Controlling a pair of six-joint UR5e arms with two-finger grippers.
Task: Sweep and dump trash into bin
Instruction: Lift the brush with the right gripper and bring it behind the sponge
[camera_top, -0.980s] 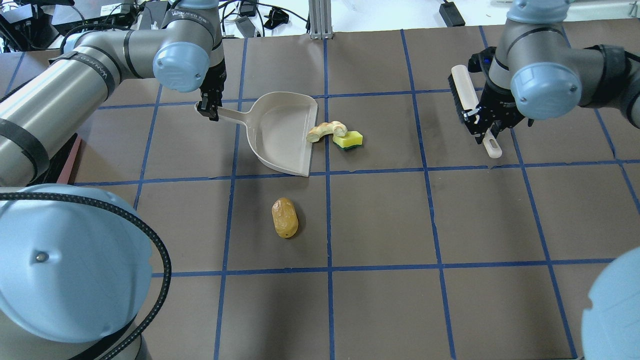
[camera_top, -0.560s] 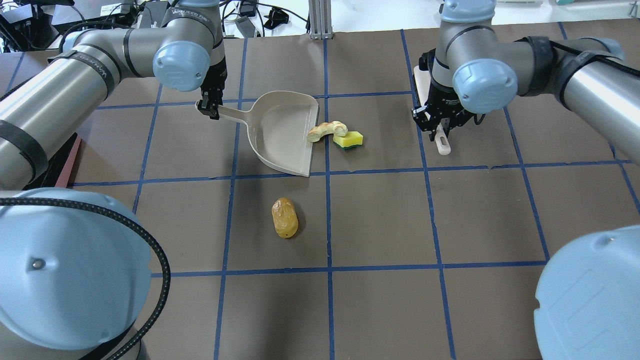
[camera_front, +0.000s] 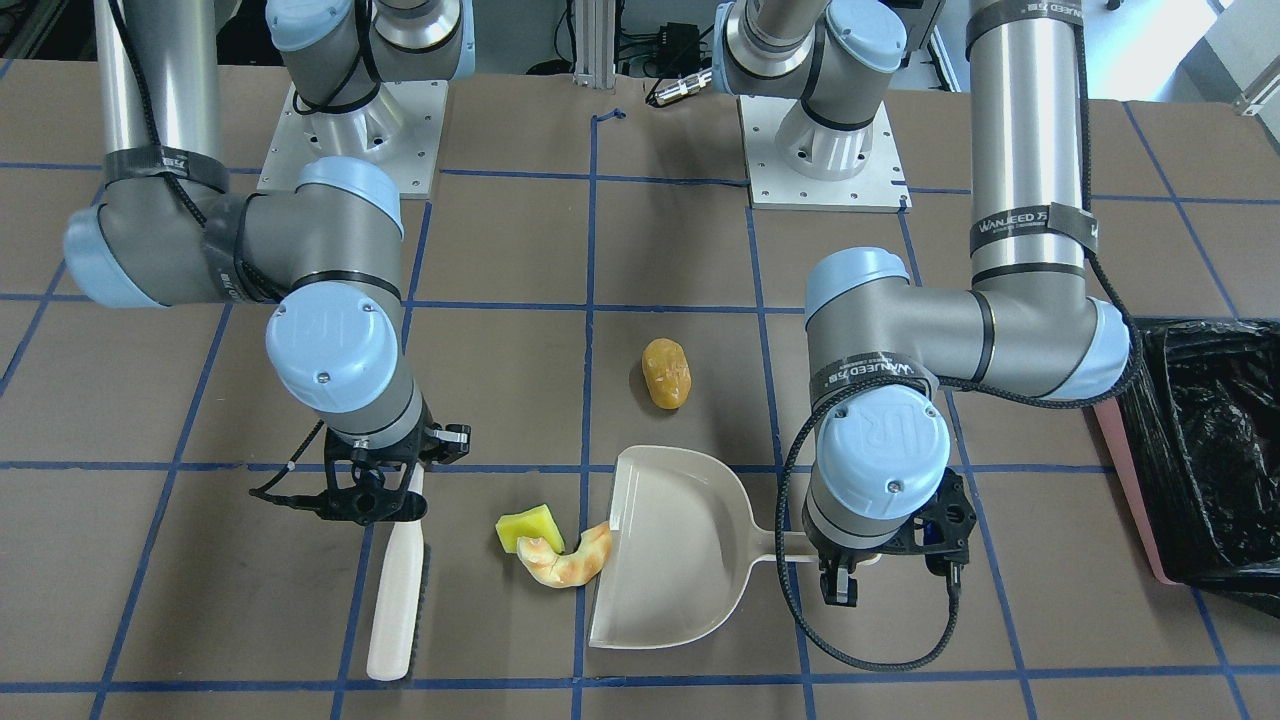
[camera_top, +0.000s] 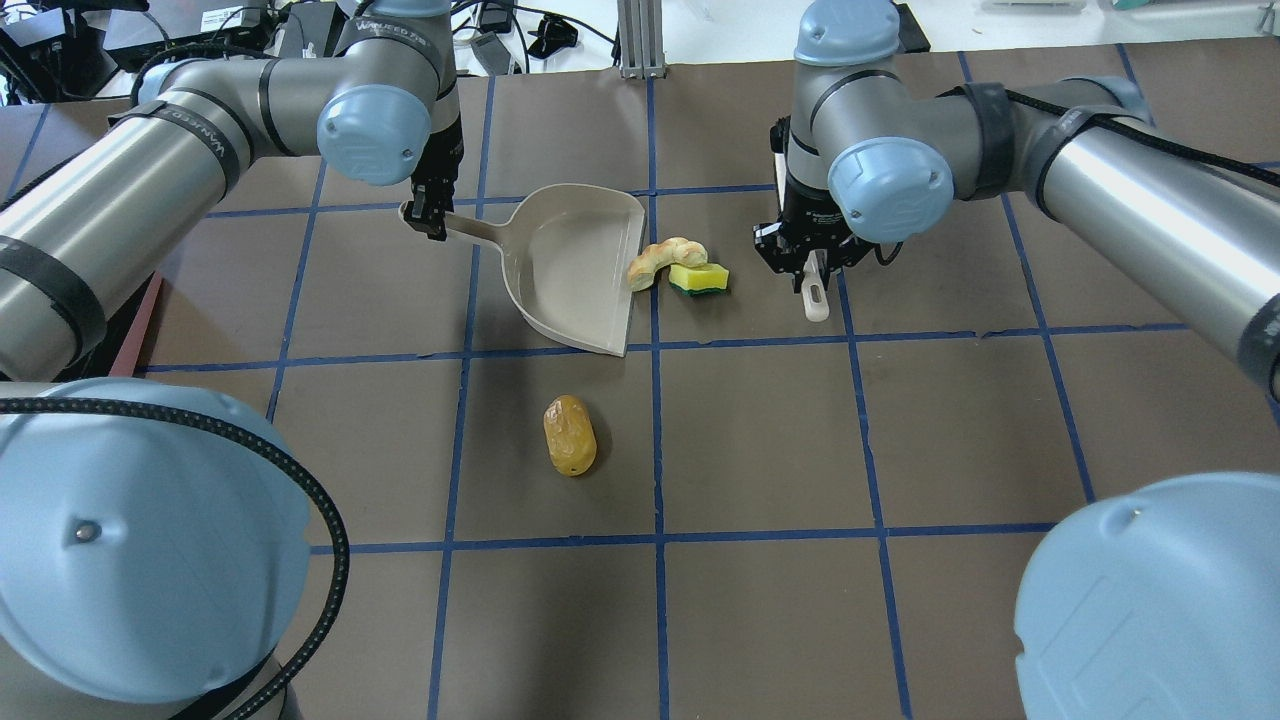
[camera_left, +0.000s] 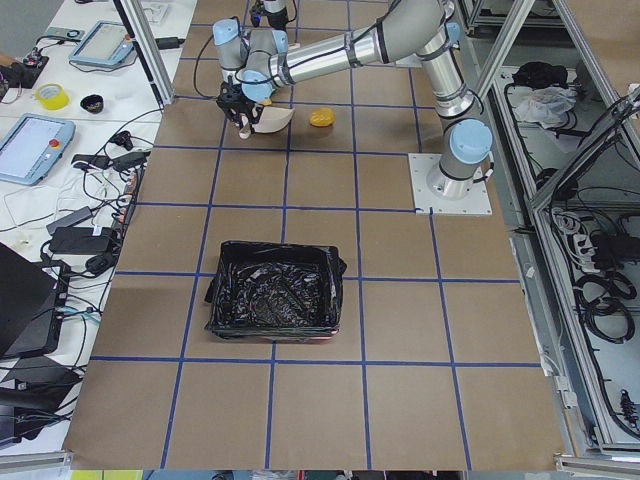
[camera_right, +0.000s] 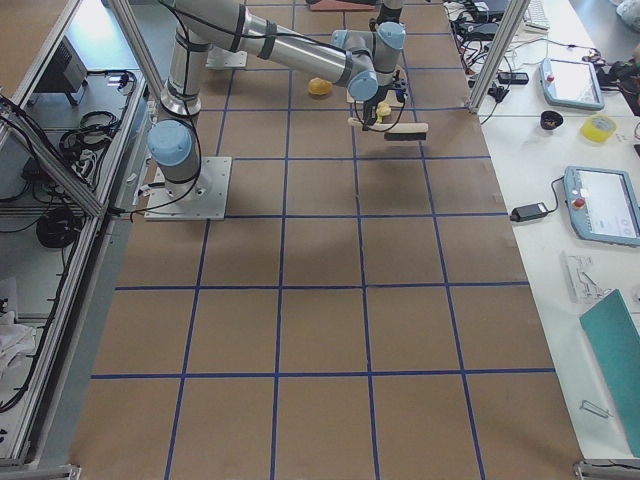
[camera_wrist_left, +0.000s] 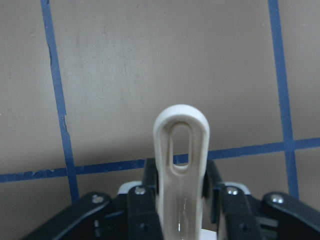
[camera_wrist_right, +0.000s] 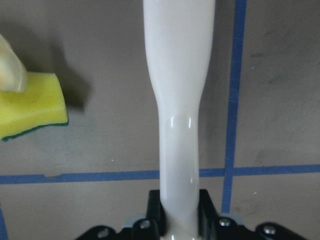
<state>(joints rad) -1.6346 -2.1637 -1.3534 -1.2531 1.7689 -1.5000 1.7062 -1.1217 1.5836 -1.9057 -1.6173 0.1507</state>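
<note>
Left fingers (camera_top: 430, 218) are closed on the end of the beige dustpan (camera_top: 565, 270) handle; the pan lies flat on the counter (camera_top: 760, 450), its mouth facing away from them. Right fingers (camera_top: 806, 262) clamp the white brush (camera_front: 397, 590) by its handle, bristles facing the trash. Between brush and pan lie 2 bits, touching each other: the flat yellow square (camera_top: 699, 279) and the curved ring piece (camera_top: 662, 260), whose end touches the pan's lip. The lumpy oval (camera_top: 569, 435) lies apart, toward the robot's base. The bin (camera_front: 1125, 470) stands well beyond the left fingers, on that arm's outer side.
</note>
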